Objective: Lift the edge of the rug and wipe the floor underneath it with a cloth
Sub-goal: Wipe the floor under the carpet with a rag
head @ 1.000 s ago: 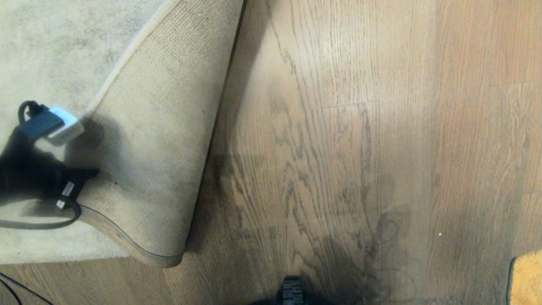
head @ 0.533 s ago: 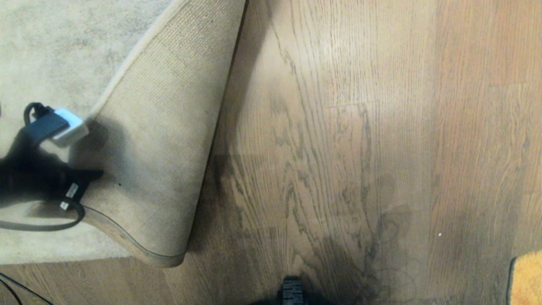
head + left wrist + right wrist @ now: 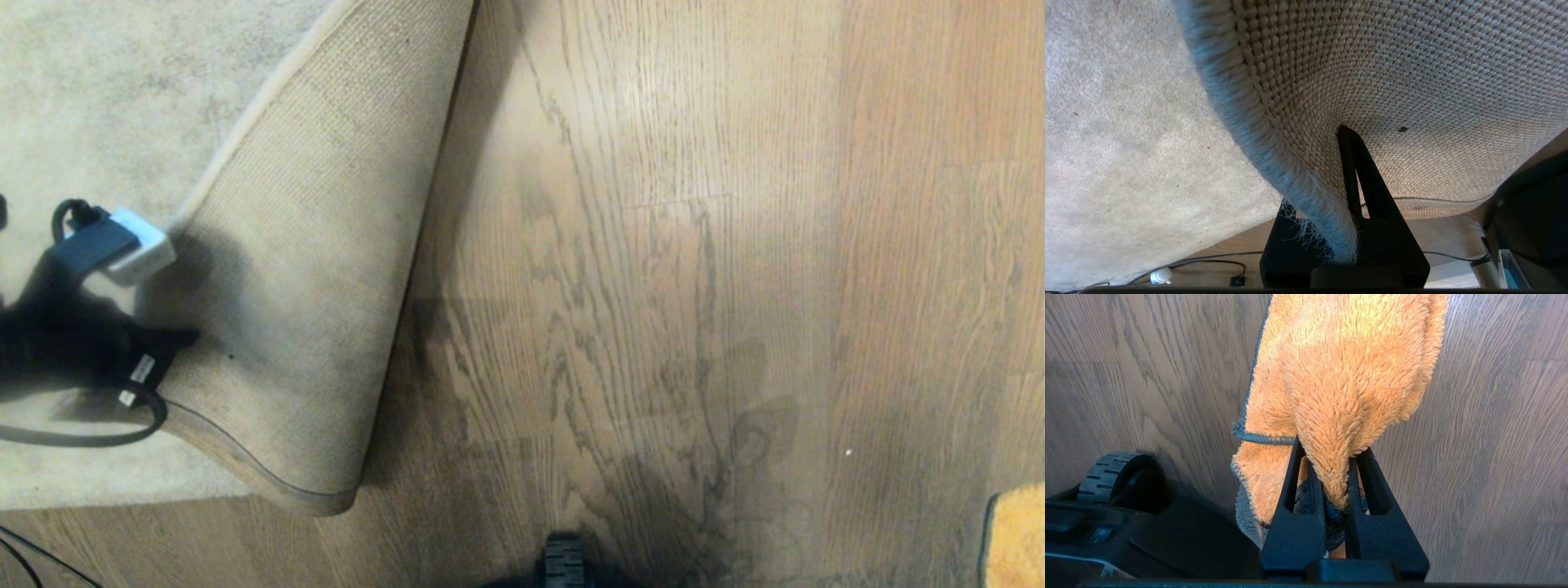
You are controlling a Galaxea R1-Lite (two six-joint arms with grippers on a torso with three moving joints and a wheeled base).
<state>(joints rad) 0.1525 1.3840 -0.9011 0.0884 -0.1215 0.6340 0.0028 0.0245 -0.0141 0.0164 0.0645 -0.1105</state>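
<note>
left tool [image 3: 1345,228] pinched the rug edge [image 3: 1274,163], its jaws pressed together on the bound border, and held a corner flap of the rug [image 3: 98,98] folded back so the woven backing [image 3: 318,269] faced up. in the head view this tool sat at the left margin, over the pile. the floor [image 3: 653,286] beside the fold lay bare, its wood grain streaked dark.

right tool [image 3: 1337,498] gripped the cloth [image 3: 1339,375], jaws pressed together on a bunched fold, the rest of it spread fuzzy and orange against the planks. in the head view only a corner of the cloth showed, at the lower right margin, well apart from the rug.

step in hand, as judged: the lift was made and held; wiping was not yet begun. the next move would call for carrying the cloth across to the bared planks next to the fold, pressing it flat and sweeping, while the left grip kept the flap up.

hidden or unclear: the right arm itself lay outside the head view; whether the cloth touched the floor could not be told; one left jaw was covered by fringe.
</note>
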